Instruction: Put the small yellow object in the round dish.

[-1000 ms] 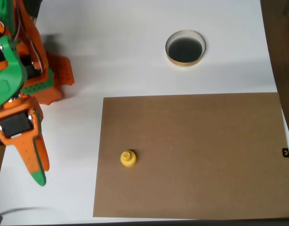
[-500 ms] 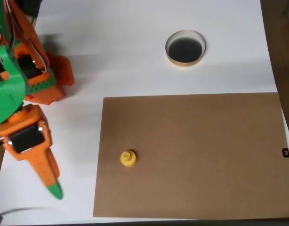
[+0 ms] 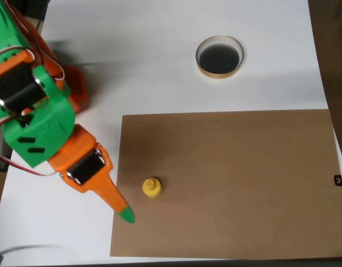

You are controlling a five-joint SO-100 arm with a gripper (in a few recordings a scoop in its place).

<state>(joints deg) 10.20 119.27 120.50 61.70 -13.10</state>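
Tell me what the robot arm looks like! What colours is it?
The arm is made of chunky bright green and orange plastic pieces. Black blocks sit inside some of the orange parts. Thin red and white wires loop along it. The gripper ends in a long, pointy orange finger with a little green tip, a bit like a carrot.

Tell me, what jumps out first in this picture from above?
The bright green and orange robot arm fills the left side, its gripper pointing at a small yellow object on the brown board. Farther up, on the white table, sits a round dish with a dark inside.
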